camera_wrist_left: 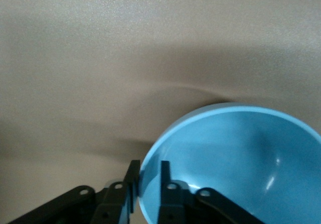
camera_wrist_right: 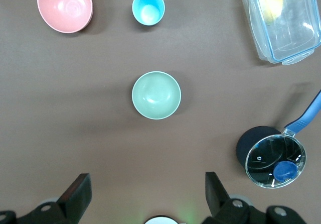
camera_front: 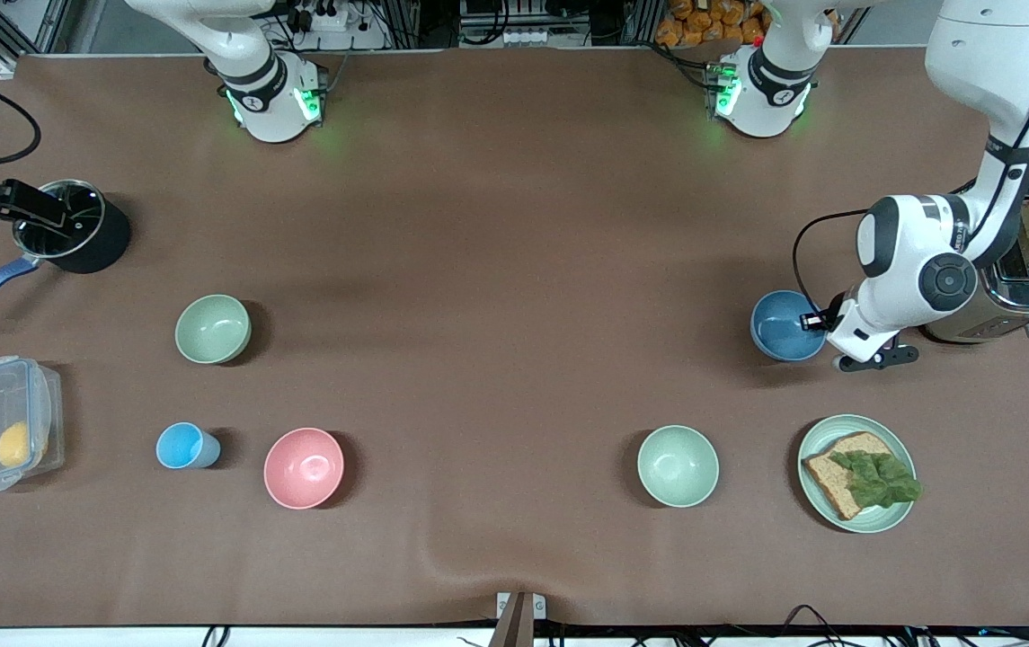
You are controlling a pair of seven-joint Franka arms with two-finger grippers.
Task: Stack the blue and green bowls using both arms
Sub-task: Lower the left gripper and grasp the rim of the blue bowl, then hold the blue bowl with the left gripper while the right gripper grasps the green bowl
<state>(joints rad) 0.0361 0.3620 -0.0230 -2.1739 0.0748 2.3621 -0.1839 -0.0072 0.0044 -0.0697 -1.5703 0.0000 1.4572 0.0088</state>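
Left end effector point(camera_wrist_left: 149, 184) closing on the blue bowl's rim.

We see its fingers point(camera_wrist_left: 131, 179) still apart astride the bowl's wall, one inside and one outside, with the bowl on the brown surface point(camera_front: 496, 270) at the left arm's end, just beside the toaster point(camera_front: 1026, 279). Our right end effector point(camera_wrist_right: 148, 194) waits with its fingers spread wide, high over the right arm's end, holding nothing. The green bowl point(camera_front: 213, 329) sits below it on the surface, near the black pot point(camera_front: 74, 225), and farther from the front camera than the pink bowl point(camera_front: 304, 467) and blue cup point(camera_front: 183, 446).
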